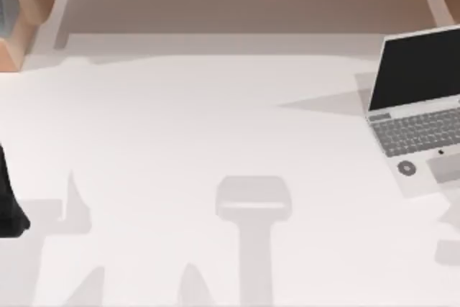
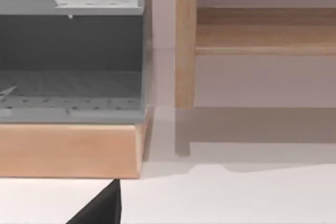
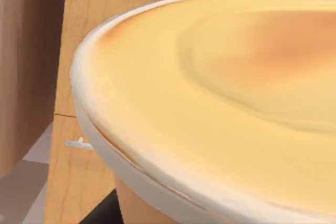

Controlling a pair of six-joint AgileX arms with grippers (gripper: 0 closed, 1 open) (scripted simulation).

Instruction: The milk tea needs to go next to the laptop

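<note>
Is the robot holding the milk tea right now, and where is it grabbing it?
It cannot be told. The right wrist view looks very closely at the milk tea and its white rim, but only one fingertip shows, against the cup's wall under the rim. The laptop sits at the table's right.

The laptop [image 1: 420,113] sits on the table's [image 1: 215,141] right side.

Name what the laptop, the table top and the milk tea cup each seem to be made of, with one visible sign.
Laptop: probably matte silver-white metal or plastic, evenly pale; its screen is flat black.
Table top: smooth white laminate or painted board, showing soft shadows and no grain.
Milk tea cup: likely paper or plastic, tan wall under a thick white rim.
</note>
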